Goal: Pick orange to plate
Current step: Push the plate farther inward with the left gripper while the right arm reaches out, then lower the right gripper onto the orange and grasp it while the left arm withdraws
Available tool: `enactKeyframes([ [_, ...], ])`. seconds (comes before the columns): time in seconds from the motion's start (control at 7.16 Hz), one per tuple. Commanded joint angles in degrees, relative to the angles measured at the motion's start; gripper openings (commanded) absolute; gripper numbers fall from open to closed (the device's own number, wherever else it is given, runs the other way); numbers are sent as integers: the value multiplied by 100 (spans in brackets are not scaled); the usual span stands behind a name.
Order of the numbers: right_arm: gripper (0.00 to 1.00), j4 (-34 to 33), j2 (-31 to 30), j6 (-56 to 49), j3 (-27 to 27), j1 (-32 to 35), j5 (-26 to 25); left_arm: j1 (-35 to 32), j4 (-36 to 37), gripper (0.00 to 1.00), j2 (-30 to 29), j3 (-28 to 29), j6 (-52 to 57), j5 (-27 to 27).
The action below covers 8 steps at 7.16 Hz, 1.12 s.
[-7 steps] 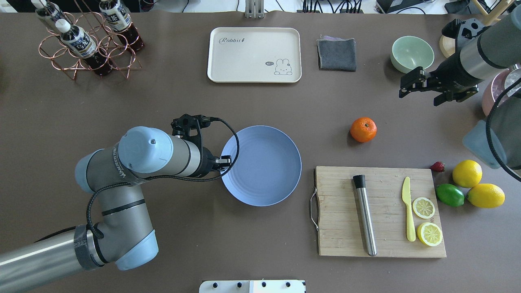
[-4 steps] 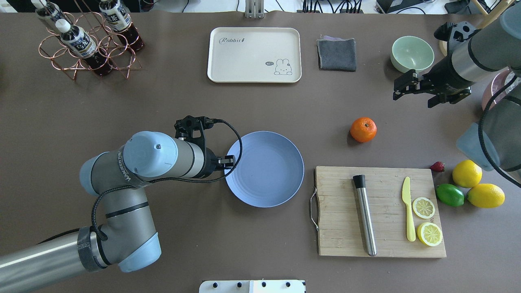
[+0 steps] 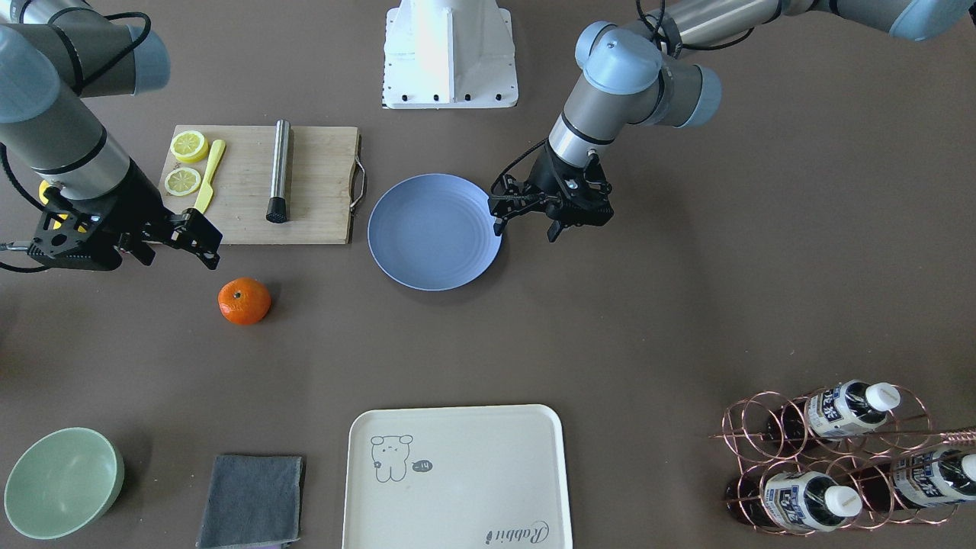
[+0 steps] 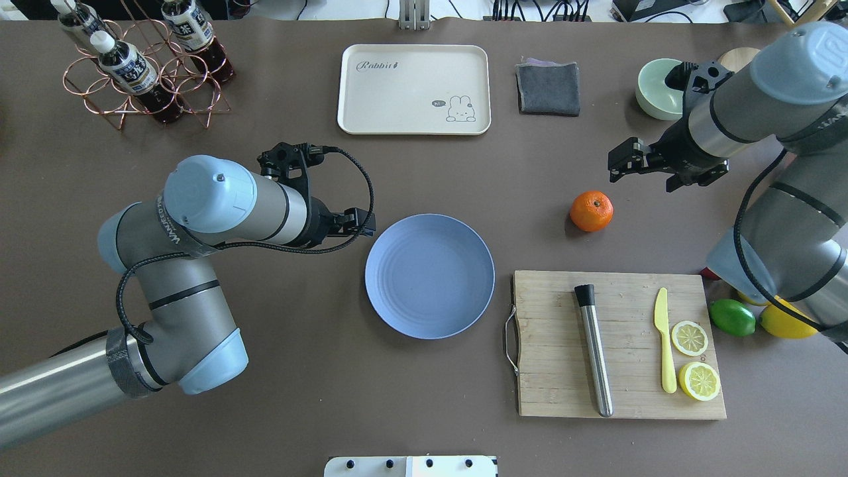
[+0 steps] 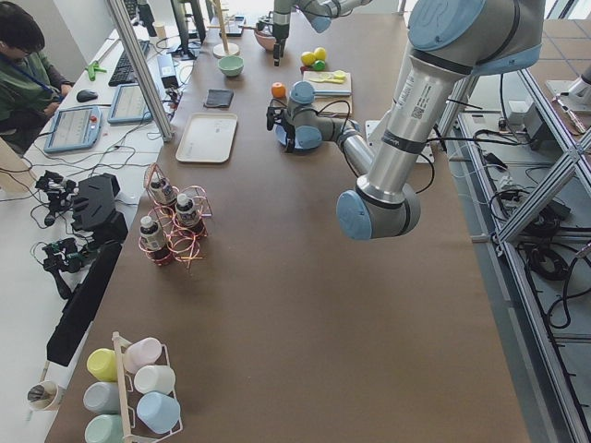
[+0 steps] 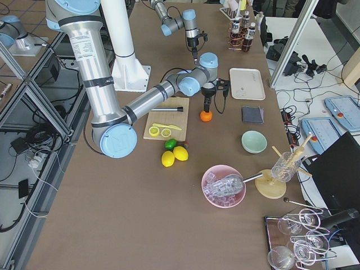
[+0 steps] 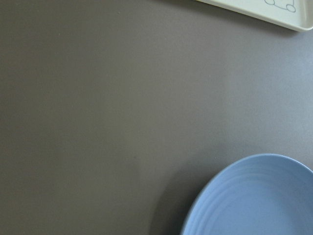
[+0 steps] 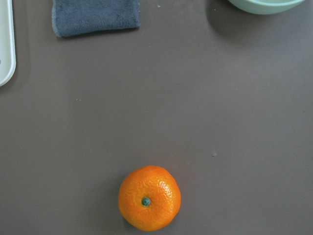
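Note:
The orange lies on the brown table, right of the plate and beyond the cutting board. My right gripper hangs open above the table, just beyond and right of the orange, with nothing between its fingers. The periwinkle-blue plate rests flat and empty mid-table. Off the plate's far left rim my left gripper stands open, holding nothing.
A wooden cutting board right of the plate carries a steel muddler, a yellow knife and lemon slices. A lime and lemons lie beside it. At the far side sit a cream tray, grey cloth, green bowl and bottle rack.
The left gripper has drawn back from the plate's left rim toward the far side; the plate had shifted slightly right. The right gripper has moved left, closer to the orange.

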Motion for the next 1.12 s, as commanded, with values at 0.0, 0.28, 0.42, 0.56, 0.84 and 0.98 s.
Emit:
enactKeyframes([
  [0.0, 100, -3, 203, 26, -269, -364, -429, -170, 0, 98, 37, 28, 261, -6],
  [0.28, 100, 276, 450, 35, -769, -513, -605, -188, -8, 98, 37, 80, 348, -14],
  [0.42, 100, 731, 451, 35, -1146, -558, -685, -206, -9, 98, 37, 107, 349, -15],
  [0.56, 100, 874, 451, 26, -1376, -593, -694, -215, -17, 98, 28, 159, 375, -15],
  [0.84, 100, 867, 451, 200, -1387, -812, -790, -250, -26, 98, 37, 168, 384, -15],
  [0.98, 100, 876, 468, 297, -1396, -909, -896, -258, -26, 98, 37, 177, 384, -15],
])
